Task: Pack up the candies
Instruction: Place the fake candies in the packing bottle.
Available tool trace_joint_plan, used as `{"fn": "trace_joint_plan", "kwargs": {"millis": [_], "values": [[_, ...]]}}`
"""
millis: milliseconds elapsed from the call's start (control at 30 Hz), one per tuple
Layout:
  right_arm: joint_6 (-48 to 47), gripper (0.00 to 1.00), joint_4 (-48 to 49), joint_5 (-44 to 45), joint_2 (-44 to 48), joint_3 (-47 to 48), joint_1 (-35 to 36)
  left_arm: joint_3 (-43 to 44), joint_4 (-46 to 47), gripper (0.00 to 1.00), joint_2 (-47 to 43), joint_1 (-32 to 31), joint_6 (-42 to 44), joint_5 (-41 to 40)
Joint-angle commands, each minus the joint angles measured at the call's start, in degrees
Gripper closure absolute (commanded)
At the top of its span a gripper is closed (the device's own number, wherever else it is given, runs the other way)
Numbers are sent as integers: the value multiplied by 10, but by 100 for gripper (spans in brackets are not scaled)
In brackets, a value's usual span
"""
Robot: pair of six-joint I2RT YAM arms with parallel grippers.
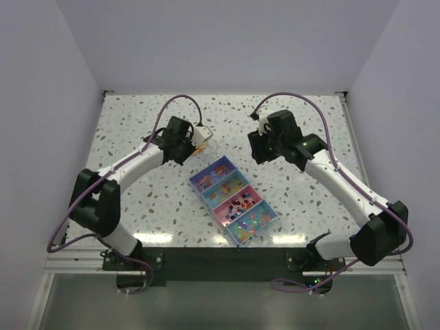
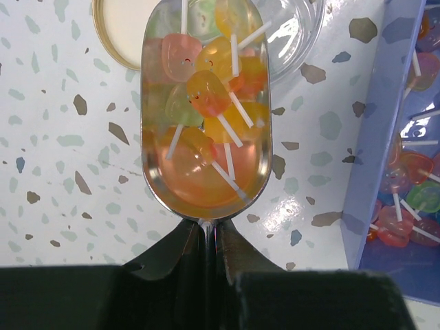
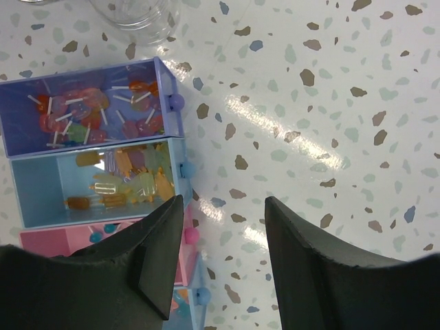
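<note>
Candies (image 2: 206, 93) fill scoop (image 2: 203, 206); scoop tip cut off, jar (image 2: 294, 38) half hidden.

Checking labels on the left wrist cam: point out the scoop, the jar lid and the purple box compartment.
scoop (image 2: 206, 205): left wrist view, bare metal bowl near the handle.
jar lid (image 2: 117, 34): left wrist view, pale face inside its rim.
purple box compartment (image 2: 385, 137): left wrist view, outer side wall.

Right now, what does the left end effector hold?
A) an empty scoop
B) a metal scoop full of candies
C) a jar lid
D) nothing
B: the left wrist view shows the left end effector clamped on the handle of a metal scoop filled with orange, yellow and pink candies.
</note>
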State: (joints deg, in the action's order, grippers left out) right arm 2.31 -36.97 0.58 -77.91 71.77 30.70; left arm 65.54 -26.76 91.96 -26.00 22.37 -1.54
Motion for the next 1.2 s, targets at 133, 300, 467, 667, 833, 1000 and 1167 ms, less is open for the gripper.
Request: {"fn": "trace_joint_plan", "kwargs": {"millis": [133,300,467,667,833,1000,1167], "values": [[-9,46,-5,8,23,1,-3,27,-20,100,-10,-5,29,-23],[-9,46,-2,7,28,-3,-3,33,-30,100,1,-31,37,-65],[-11,46,1,9,36,-10,-3,49,-45,100,12,-50,41,-113],[-10,46,6,10,42,-17,-3,58,-55,100,18,-68,52,-148],[-10,46,8,7,46,-20,-3,76,-70,100,31,-78,56,-173],[-11,46,12,10,50,-25,-4,88,-82,100,40,-87,59,-182],[-11,46,14,12,51,-28,-4,89,-88,100,41,-93,65,-198]]}}
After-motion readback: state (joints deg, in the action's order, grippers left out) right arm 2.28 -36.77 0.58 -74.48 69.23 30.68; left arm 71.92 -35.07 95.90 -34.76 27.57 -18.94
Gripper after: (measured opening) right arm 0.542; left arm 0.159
